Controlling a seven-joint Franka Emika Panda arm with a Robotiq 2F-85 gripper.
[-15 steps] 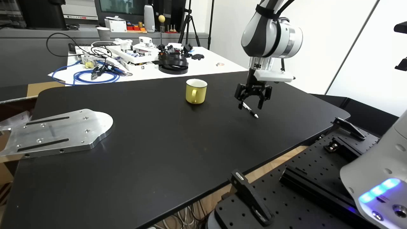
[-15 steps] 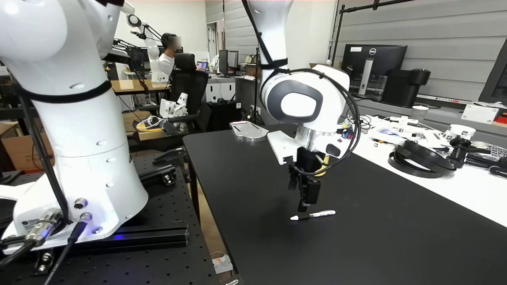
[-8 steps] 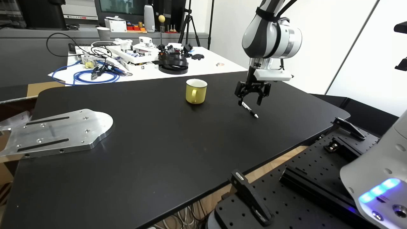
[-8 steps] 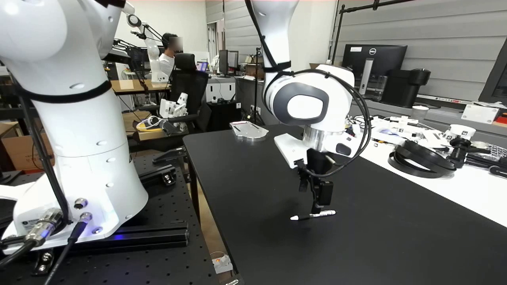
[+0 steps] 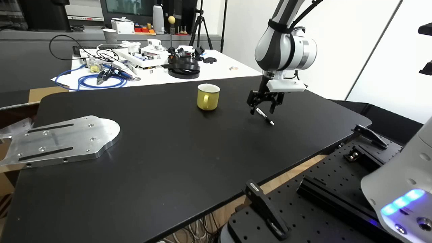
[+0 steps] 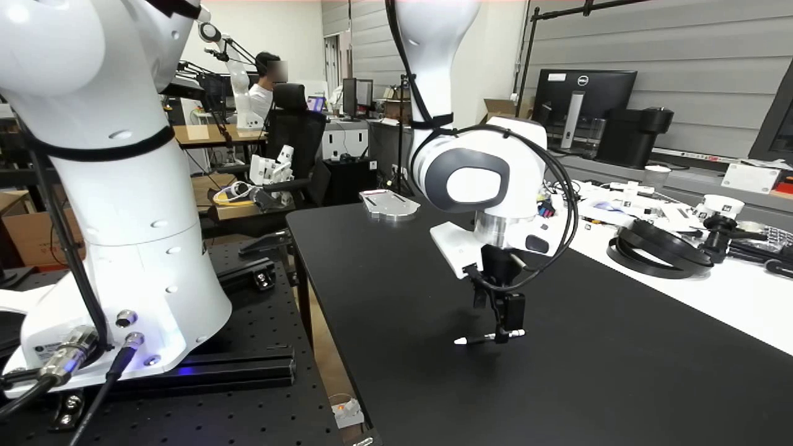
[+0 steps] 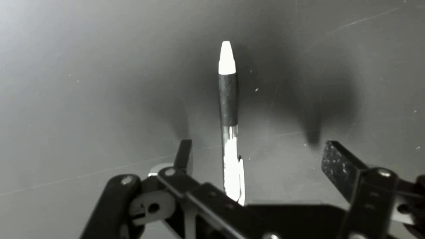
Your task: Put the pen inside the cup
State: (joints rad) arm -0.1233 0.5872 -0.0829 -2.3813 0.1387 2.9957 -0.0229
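The pen lies flat on the black table, with a white tip, dark grip and whitish clip end. It also shows in an exterior view and in the wrist view. My gripper is open, low over the pen's clip half. In the wrist view the pen runs between the two fingers, nearer the left one, touching neither. A finger hides part of the pen in an exterior view. The yellow cup stands upright, handle toward the camera, to the gripper's left; elsewhere it is hidden or out of view.
A silver metal plate lies at the black table's far end. A white table adjoins the black table, carrying blue cables, black round parts and white pieces. The robot's base stands beside the table.
My gripper has moved across toward the pen's clip end and come lower, its fingers still apart. The pen and cup have not moved; the arm now hides the cup in an exterior view.
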